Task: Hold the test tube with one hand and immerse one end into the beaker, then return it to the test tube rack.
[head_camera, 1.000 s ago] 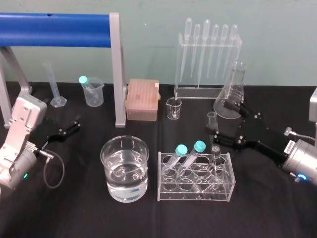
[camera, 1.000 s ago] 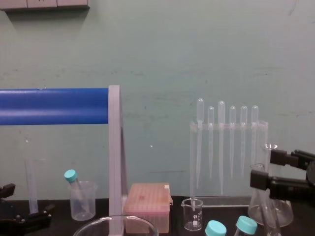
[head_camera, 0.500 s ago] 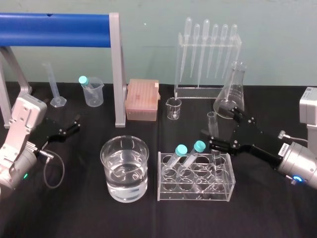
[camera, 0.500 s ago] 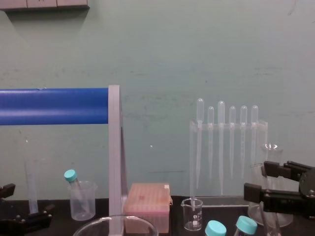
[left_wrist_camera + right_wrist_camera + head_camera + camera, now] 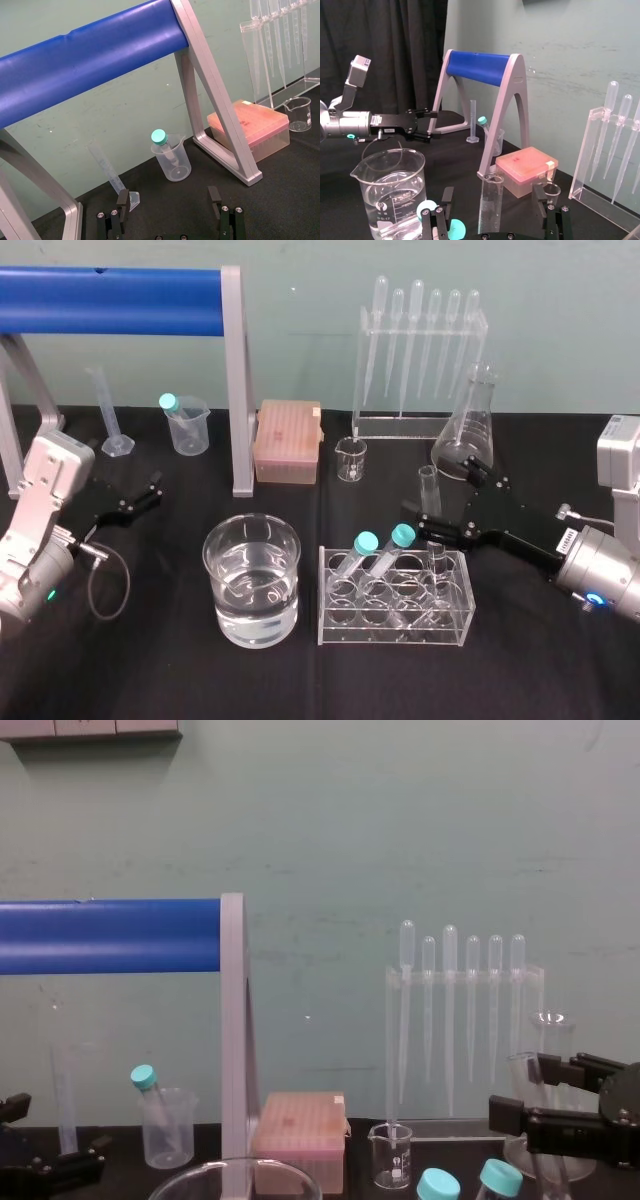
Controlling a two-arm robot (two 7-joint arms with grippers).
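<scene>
Right tool (image 5: 437,492): open. It reaches in from 3 o'clock, with one finger on each side of the test tube (image 5: 428,486). In the right wrist view the tube (image 5: 491,202) stands in the gap, and neither finger is seen touching the glass.
Left tool (image 5: 150,490): open and empty, parked low at 9 o'clock on the surface (image 5: 150,660), well apart from the task's things.
Test tube position: upright in the test tube rack (image 5: 330,625), in the hole at the rack's 2 o'clock corner. Its open mouth stands well above the rack top.
Beaker (image 5: 222,552): just beside the rack at its 9 o'clock, with clear liquid to roughly half its height.
Capped tubes (image 5: 366,541): two with turquoise caps lean in the rack's 11 o'clock holes, clear of the right tool's approach.
Reason for hold (judgement): the fingers are set high on the tube, above the rack. This should allow a straight lift and leave the lower end free for dipping.
Reason for layout (judgement): with the beaker next to the rack, the carry is short but the two capped tubes stand in the way across.
Step (judgement): pre-grasp; closing on the tube is not yet done.
Writing: the beaker wall (image 5: 385,197) carries a printed graduation scale whose figures appear to read 600 and 500. The small white lettering on the left arm is not legible.
</scene>
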